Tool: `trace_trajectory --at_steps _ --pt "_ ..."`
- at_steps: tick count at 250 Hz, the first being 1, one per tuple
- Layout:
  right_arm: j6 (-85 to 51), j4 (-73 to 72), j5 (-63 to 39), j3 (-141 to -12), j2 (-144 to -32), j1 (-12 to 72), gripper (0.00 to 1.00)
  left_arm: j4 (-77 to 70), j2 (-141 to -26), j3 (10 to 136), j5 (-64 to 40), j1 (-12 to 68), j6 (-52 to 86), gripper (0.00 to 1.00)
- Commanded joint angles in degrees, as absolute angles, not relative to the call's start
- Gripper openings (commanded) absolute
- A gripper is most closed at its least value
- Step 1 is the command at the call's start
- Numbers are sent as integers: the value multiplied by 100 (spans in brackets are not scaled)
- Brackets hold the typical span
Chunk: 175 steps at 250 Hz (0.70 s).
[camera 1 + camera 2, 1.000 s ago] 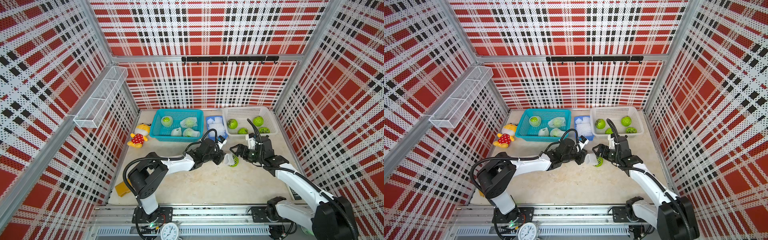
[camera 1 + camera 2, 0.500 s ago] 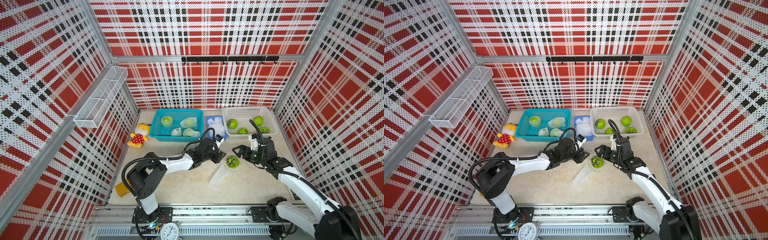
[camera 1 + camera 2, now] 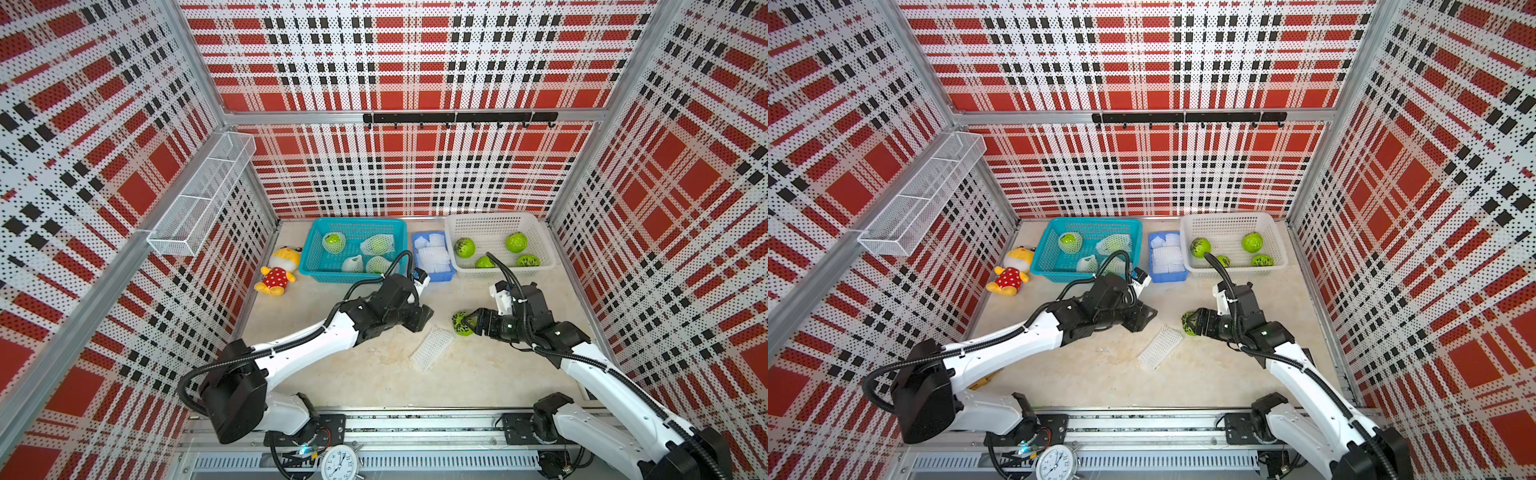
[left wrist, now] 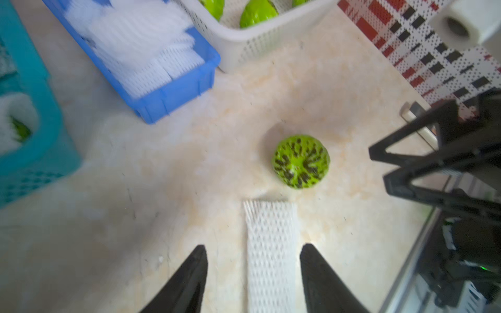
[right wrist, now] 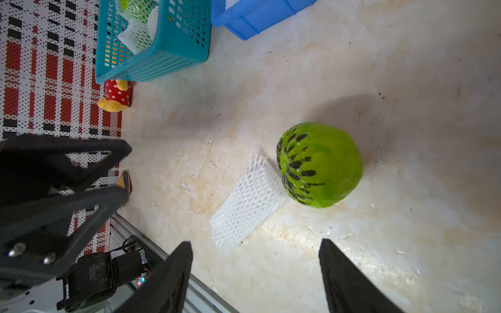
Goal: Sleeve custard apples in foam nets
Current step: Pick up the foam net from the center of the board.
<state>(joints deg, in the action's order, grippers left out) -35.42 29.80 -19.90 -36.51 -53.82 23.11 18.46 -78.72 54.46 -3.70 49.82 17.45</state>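
- White basket (image 3: 498, 272), 1 o'clock: four bare custard apples (image 3: 464, 247), left to sleeve.
- Teal basket (image 3: 328, 274), 11 o'clock: four netted fruits (image 3: 376, 244), done.
- Left gripper (image 4: 253, 246), right gripper (image 5: 255, 241): both spread apart, empty.
- Loose custard apple (image 5: 320, 165), 3 o'clock: unsleeved.
- Flat foam net (image 5: 246, 208) just beside, at 8 o'clock of it.

One apple (image 3: 460, 324) sits loose on the table (image 3: 365, 374) with a flat net (image 3: 431, 347) just left of it, right gripper (image 3: 471, 322) nosed up beside the apple, left gripper (image 3: 423, 319) near the net's far end.
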Motion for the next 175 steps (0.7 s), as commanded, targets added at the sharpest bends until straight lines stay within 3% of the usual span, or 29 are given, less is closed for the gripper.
trace_trajectory --at_steps 1,21,59,79,175 --pt "-3583 2816 -1902 -3573 -5386 2390 76 2794 -7591 5162 -489 5219 2911 59" --pt "-3579 2728 -1866 -3585 -5455 2399 77 2795 -7504 4942 -756 5382 3589 65" --pt "-3498 2616 -1872 -3633 -5585 2434 78 2386 -7461 4592 -1073 5752 4385 88" --pt "-3488 2584 -1868 -3639 -5581 2448 78 2224 -7515 4471 -1139 5836 4551 93" --pt "-3328 2602 -1793 -3657 -5486 2461 79 280 -7791 3650 -1814 5854 6270 92"
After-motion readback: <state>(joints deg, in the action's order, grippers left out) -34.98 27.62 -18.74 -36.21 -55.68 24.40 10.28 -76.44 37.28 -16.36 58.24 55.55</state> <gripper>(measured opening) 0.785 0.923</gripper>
